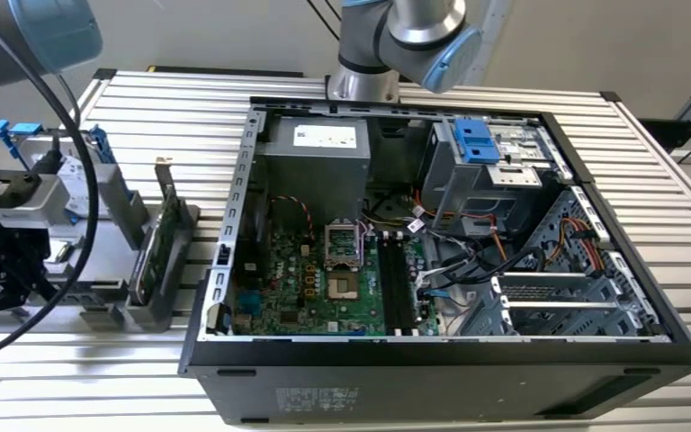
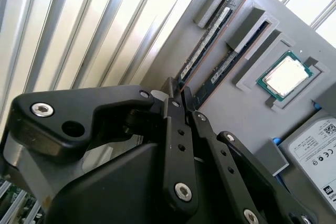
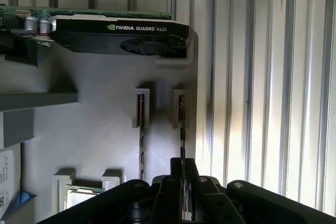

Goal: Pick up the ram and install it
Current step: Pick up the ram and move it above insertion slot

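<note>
Two ram sticks stand on edge in slots of a grey holder (image 3: 105, 129). My gripper (image 3: 182, 169) straddles the ram (image 3: 181, 124) nearest the holder's edge, its black fingers (image 3: 191, 174) pressed against both faces. That ram (image 2: 205, 45) is still seated in its slot, and the second stick (image 2: 231, 64) lies parallel beside it. In the second wrist view my gripper (image 2: 178, 90) closes on the near end of the ram. The open computer case (image 1: 442, 351) shows dark memory slots (image 1: 396, 279) on its green motherboard.
A graphics card (image 3: 121, 35) stands in the holder beyond the sticks. A bare processor (image 2: 286, 77) and a hard drive (image 2: 320, 150) rest in other holder pockets. In the exterior view the holder (image 1: 118, 288) sits on the slatted table to the left of the case.
</note>
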`<action>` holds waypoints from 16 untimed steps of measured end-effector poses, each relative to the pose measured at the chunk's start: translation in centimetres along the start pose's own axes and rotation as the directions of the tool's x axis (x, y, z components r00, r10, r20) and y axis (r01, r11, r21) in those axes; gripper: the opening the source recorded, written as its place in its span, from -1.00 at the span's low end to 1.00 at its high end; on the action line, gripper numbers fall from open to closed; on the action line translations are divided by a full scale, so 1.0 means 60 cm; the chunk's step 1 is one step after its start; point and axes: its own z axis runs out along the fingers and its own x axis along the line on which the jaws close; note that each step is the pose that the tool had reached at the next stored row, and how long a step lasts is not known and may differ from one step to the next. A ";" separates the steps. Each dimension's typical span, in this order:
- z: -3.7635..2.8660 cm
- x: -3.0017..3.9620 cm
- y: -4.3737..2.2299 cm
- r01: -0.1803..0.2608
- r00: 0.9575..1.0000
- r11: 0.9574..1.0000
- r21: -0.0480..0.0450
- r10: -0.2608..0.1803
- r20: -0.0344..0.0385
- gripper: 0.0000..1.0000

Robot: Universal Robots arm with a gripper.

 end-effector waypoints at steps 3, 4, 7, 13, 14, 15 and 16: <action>0.000 0.000 0.000 0.000 1.000 1.000 0.000 0.000 0.000 -1.00; -0.001 0.000 0.000 0.000 1.000 1.000 0.000 0.000 0.000 -1.00; -0.005 0.000 0.000 0.000 1.000 1.000 0.000 0.000 0.000 -1.00; -0.013 0.000 0.000 0.000 1.000 1.000 0.000 0.000 0.000 -1.00; -0.015 0.000 0.000 0.000 1.000 1.000 0.000 0.000 0.000 -1.00; -0.017 0.000 0.000 0.000 1.000 1.000 0.000 0.000 0.000 -1.00; -0.018 0.000 0.000 0.000 1.000 1.000 0.000 0.000 0.000 -1.00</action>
